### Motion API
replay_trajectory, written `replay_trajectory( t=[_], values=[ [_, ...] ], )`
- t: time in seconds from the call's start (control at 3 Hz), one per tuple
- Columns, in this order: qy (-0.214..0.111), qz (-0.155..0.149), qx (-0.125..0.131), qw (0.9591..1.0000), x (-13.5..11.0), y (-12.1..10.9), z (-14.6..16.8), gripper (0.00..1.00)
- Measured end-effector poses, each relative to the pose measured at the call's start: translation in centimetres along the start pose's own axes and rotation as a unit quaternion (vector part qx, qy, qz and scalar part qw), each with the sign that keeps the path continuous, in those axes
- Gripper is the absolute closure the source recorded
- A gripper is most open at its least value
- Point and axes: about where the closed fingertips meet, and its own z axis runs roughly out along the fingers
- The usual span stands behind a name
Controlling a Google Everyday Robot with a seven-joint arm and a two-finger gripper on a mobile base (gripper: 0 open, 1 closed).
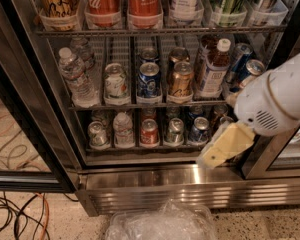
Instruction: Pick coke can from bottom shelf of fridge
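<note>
The coke can, small and red with a silver top, stands in the middle of the bottom shelf of the fridge, among silver and blue cans. My gripper, cream-coloured on a white arm, hangs in front of the shelf's right end, to the right of the coke can and apart from it. It holds nothing that I can see. The arm hides the cans at the shelf's far right.
The rack above holds water bottles, blue and copper cans. Tall red Coca-Cola cans stand on the top rack. A crumpled clear plastic bag and cables lie on the floor. A black door frame stands left.
</note>
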Motion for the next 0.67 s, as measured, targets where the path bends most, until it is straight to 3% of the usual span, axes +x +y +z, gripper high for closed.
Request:
replay_trajectory(
  t=[0.33,0.67],
  values=[
    [-0.026,0.069,-0.013,0.9972,-0.8,2.1,6.1,0.0],
    [-0.047,0.081,0.014,0.9955,-1.7,0.9,6.4,0.0]
  ],
)
